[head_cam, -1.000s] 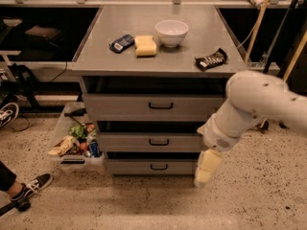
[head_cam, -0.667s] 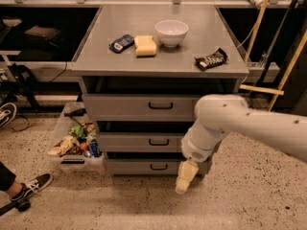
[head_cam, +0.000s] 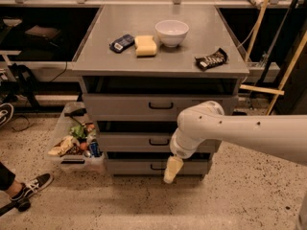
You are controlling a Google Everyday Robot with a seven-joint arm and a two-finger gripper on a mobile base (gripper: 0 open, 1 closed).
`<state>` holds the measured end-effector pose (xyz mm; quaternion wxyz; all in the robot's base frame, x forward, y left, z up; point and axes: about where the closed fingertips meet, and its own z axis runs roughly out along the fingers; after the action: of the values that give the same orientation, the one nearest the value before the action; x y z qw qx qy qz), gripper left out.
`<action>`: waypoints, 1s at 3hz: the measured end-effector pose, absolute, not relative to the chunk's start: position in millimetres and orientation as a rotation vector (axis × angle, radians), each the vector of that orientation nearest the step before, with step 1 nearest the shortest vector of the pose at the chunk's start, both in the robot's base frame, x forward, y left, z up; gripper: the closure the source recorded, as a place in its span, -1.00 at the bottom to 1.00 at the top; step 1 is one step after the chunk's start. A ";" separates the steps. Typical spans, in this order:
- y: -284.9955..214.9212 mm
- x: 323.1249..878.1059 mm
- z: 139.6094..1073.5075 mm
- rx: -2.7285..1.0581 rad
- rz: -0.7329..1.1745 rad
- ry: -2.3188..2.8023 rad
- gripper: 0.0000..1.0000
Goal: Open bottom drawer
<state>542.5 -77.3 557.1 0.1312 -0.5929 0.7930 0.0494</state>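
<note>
The bottom drawer [head_cam: 129, 166] is the lowest grey front of the metal cabinet [head_cam: 115, 61], and it looks closed. Its small black bar handle [head_cam: 157, 167] shows just left of my gripper. My white arm [head_cam: 240, 131] reaches in from the right and crosses the middle drawer [head_cam: 129, 141]. My gripper [head_cam: 171, 170] hangs in front of the bottom drawer, its cream tip pointing down, right next to the handle. The top drawer [head_cam: 158, 105] is closed above.
On the cabinet top lie a white bowl [head_cam: 171, 32], a yellow sponge [head_cam: 146, 45], a dark blue packet [head_cam: 122, 42] and a dark snack bar [head_cam: 211, 59]. A clear bin of snacks [head_cam: 74, 140] stands left of the cabinet. A shoe [head_cam: 29, 186] is at lower left. Wooden poles [head_cam: 283, 56] lean at right.
My arm has swung leftward across the cabinet front. The gripper has moved from right of the bottom drawer to its middle, beside the handle. The drawers have not moved.
</note>
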 end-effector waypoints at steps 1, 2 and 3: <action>-77.4 542.5 557.2 -1.721 0.144 2.303 -1.00; -96.5 543.6 520.1 -1.691 0.230 2.324 -1.00; -147.5 532.5 430.3 -1.590 0.446 2.363 -1.00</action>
<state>532.5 -147.5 430.3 0.1288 -0.5470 0.8128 0.1535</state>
